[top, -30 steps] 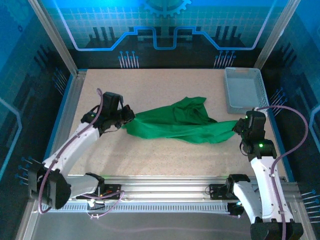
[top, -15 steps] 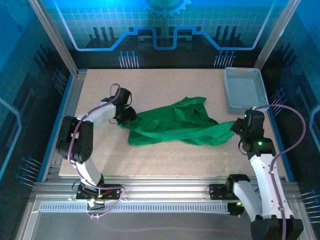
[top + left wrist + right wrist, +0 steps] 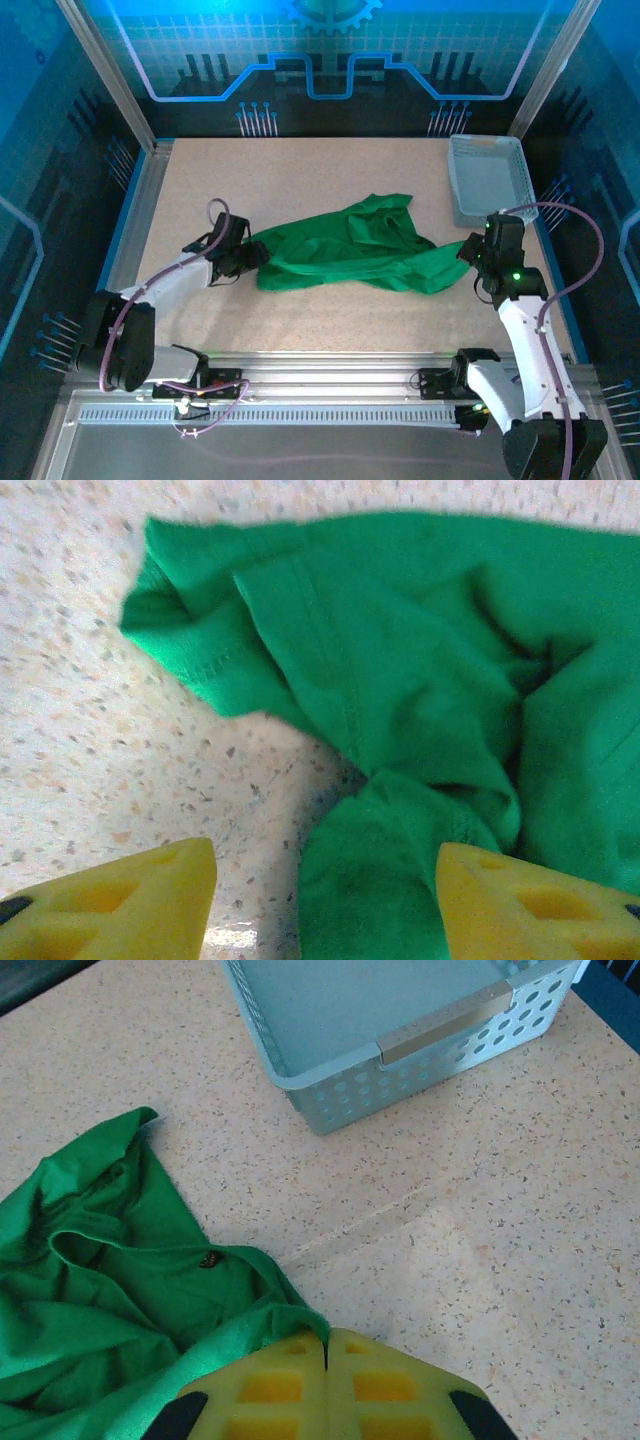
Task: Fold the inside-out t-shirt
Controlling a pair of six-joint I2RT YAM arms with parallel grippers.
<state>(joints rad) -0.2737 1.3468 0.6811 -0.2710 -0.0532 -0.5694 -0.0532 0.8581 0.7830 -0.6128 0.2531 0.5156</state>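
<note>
The bright green inside-out t-shirt (image 3: 345,250) lies crumpled and stretched across the middle of the table. My left gripper (image 3: 246,259) stands open at the shirt's left end. In the left wrist view its yellow fingers (image 3: 120,900) are wide apart, and a fold of the t-shirt (image 3: 400,660) lies loose on the table between them, with my left gripper (image 3: 325,880) just above it. My right gripper (image 3: 470,254) is at the shirt's right end. In the right wrist view my right gripper (image 3: 327,1345) is shut on an edge of the t-shirt (image 3: 110,1290). A small dark tag (image 3: 208,1259) shows on the cloth.
A light blue mesh basket (image 3: 487,180) stands at the back right of the table, its rim (image 3: 440,1030) just beyond my right gripper. Metal frame rails run along the table's left and near edges.
My left gripper has opened and let go of the shirt's left end, which now rests on the table. The left arm has dropped lower and swung nearer. The right gripper has stayed shut on the cloth.
</note>
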